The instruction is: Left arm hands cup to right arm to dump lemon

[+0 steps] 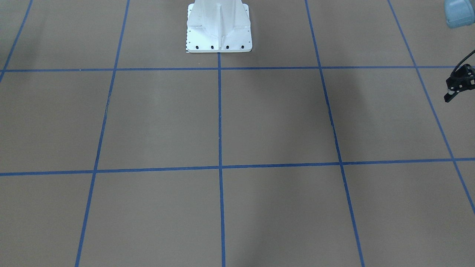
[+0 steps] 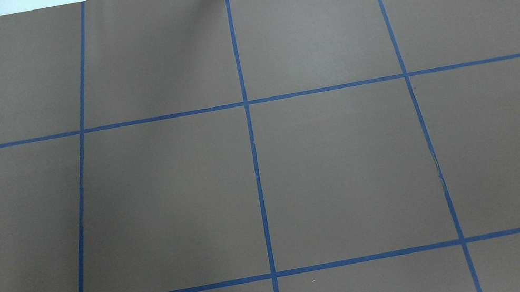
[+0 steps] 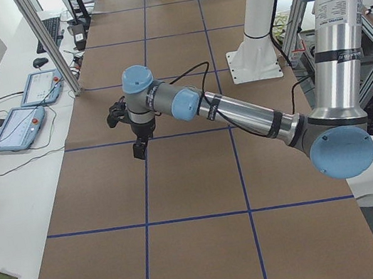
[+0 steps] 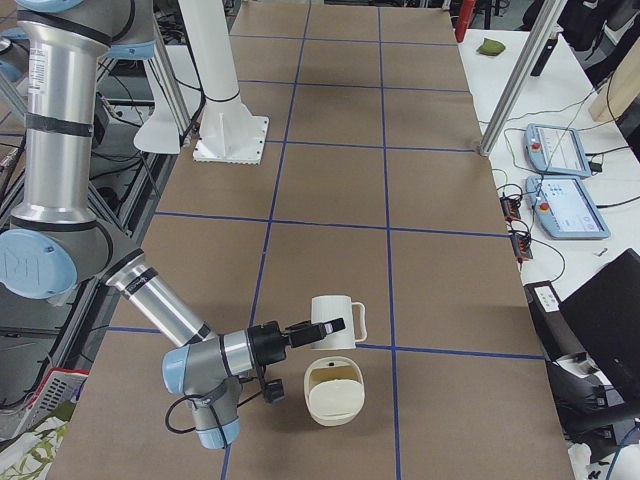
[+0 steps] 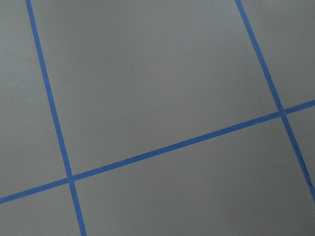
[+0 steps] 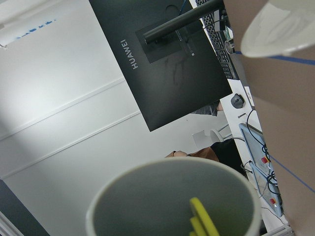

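The brown surface (image 2: 348, 162) spans every wide view. The left arm (image 3: 239, 110) reaches high over it; the left tool (image 3: 140, 149) is small and dark, and I cannot tell how far open it is. The right arm (image 4: 165, 305) has the right tool (image 4: 322, 330) against the cup (image 4: 332, 308), beside a second white vessel (image 4: 333, 395); whether it grips is unclear. The lemon (image 6: 201, 221), partly cropped, lies inside the cup.

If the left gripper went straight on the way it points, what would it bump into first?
Probably just the brown table; the left gripper points down and nothing shows beneath it.
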Robot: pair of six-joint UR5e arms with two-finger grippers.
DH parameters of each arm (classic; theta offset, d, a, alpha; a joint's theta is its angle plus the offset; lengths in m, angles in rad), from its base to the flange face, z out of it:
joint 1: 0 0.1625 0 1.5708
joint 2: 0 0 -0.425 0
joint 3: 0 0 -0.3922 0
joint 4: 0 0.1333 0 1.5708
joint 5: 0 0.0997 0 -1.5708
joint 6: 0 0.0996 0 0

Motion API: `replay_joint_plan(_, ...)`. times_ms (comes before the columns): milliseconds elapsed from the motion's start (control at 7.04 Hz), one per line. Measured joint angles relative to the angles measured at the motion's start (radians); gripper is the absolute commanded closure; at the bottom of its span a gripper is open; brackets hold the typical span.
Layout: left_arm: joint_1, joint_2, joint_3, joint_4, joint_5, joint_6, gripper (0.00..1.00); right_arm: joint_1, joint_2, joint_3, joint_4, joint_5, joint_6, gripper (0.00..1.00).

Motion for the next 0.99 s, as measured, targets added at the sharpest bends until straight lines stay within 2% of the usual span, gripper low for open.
replay_joint_plan(994,0.001,-0.005,0.004,0.001,0.000,-0.001,0.00,0.000,0.016,-0.001,0.007,-0.038,0.212,1.00)
